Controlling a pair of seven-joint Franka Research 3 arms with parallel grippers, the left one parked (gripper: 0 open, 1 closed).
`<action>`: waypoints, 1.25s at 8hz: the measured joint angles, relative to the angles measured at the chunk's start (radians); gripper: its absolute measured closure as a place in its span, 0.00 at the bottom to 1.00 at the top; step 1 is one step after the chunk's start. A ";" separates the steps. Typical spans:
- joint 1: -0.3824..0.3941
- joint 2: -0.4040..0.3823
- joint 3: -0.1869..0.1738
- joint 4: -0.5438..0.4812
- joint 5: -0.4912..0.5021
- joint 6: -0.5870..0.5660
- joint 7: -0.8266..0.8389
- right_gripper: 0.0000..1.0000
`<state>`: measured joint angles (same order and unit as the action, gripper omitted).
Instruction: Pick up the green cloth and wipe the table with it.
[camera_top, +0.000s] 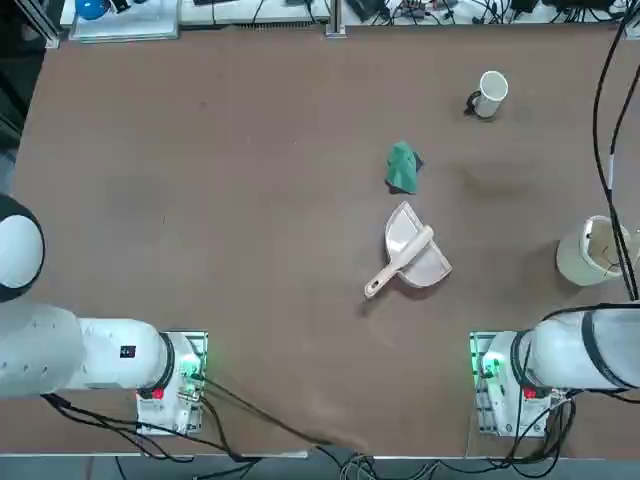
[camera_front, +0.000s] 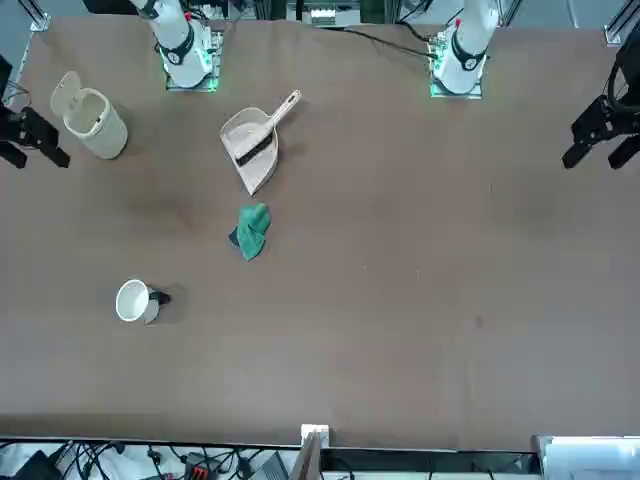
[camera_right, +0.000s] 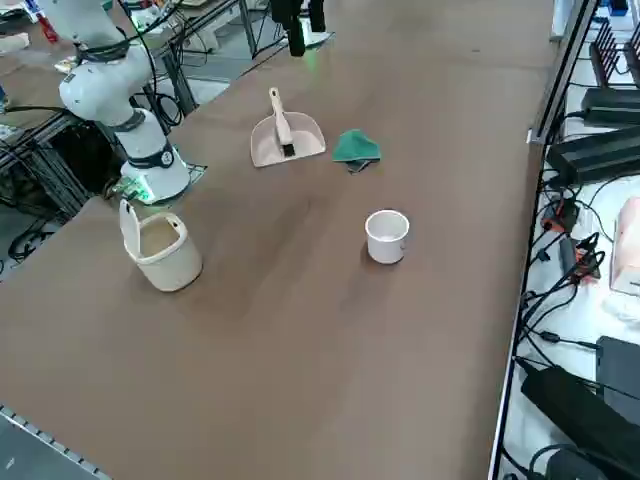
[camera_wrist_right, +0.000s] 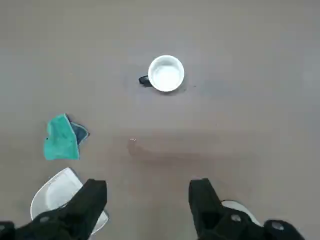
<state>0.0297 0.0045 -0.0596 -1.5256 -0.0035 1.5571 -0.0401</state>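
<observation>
The green cloth lies crumpled on the desk, just beyond the dustpan as I look out from my arm bases, with its dark underside turned up at one edge. The brush rests in the pan, its handle towards me. The white mug stands farther out and to the right of the pan, and the white bin is well off to the pan's right. A faint reddish smear shows on the wrist view, out to the right of the pan; it may be a stain or only a reflection, I can't be sure.

My right tool is spread wide with nothing between its fingers, raised above the desk somewhere to the right of the dustpan and aimed down.

The step in hand, I judge, is the pick-up. I'd travel left at this height, centre over the cloth's thick green bunch and only then lower, so the near finger doesn't catch the pan's lip. I'd pinch deep enough to take several folds, since a thin edge could slip once I drag it. For wiping, I'd keep the wrist vertical and press lightly, starting on open desk left of the pan, away from the mug.
</observation>
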 joint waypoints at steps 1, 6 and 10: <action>0.000 0.001 0.000 -0.006 0.000 0.000 0.000 0.00; 0.024 0.059 0.002 -0.018 0.047 0.009 0.001 0.00; 0.250 0.165 0.013 -0.047 0.053 0.116 0.187 0.00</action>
<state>0.2799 0.1698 -0.0471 -1.5725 0.0491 1.6734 0.1465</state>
